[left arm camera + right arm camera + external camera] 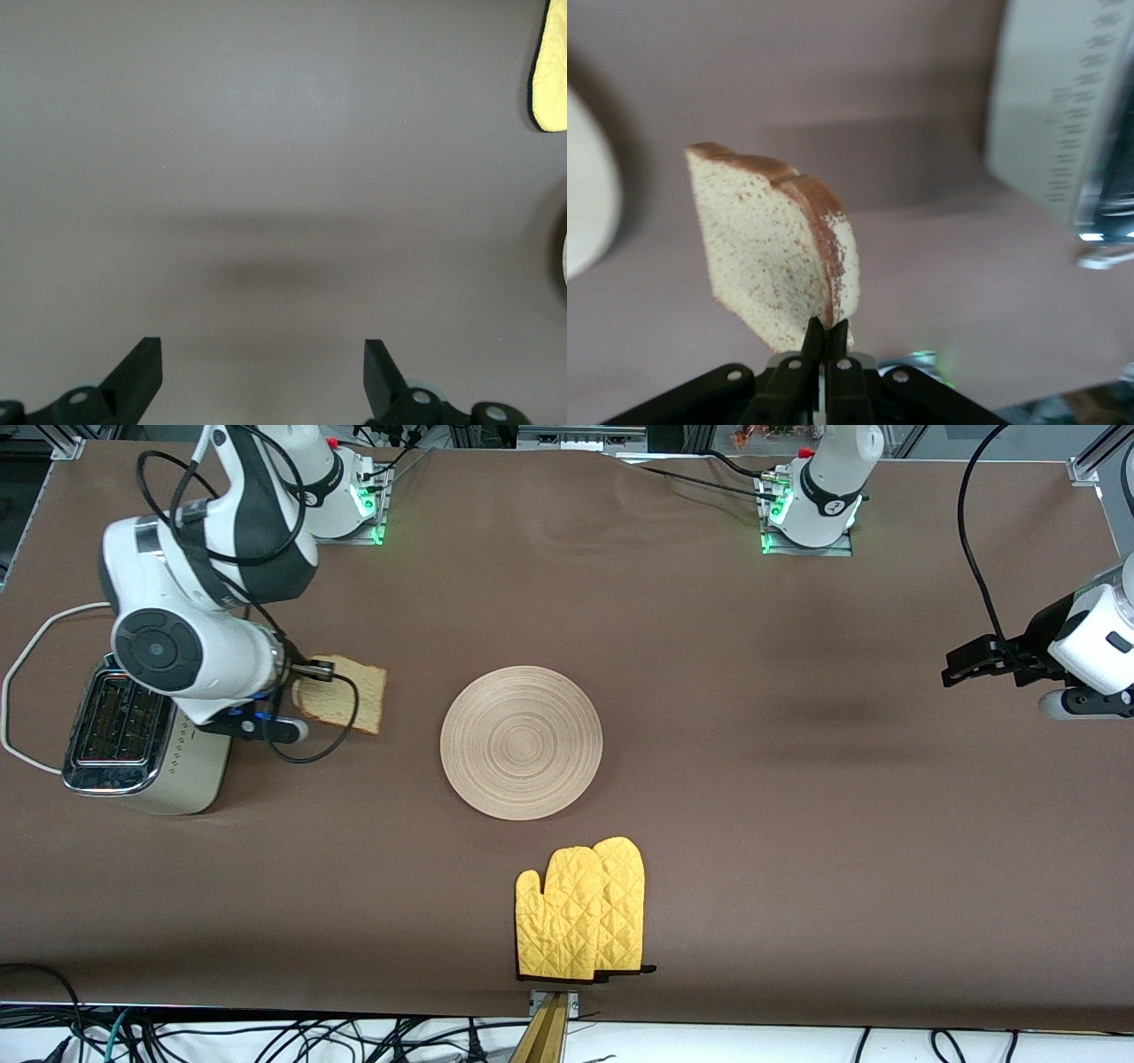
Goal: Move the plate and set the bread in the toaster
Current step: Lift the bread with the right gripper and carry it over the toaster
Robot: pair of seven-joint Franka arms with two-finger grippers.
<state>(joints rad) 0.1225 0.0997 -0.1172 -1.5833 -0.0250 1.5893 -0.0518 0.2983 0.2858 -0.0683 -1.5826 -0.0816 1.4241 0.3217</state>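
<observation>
My right gripper (312, 672) (827, 329) is shut on the lower edge of the bread (344, 697) (775, 257), a speckled slice with a brown crust. It holds the slice up in the air beside the toaster (133, 740) (1063, 115), a cream box with a chrome top and two slots showing. The wooden plate (521, 742) (583, 190) lies flat at mid-table with nothing on it. My left gripper (970, 664) (263, 363) waits open over bare table at the left arm's end, with nothing between its fingers.
A yellow quilted oven mitt (580, 911) (554, 71) lies nearer the front camera than the plate, close to the table's edge. The toaster's white cord (18, 682) loops off toward the right arm's end. Brown cloth covers the table (797, 824).
</observation>
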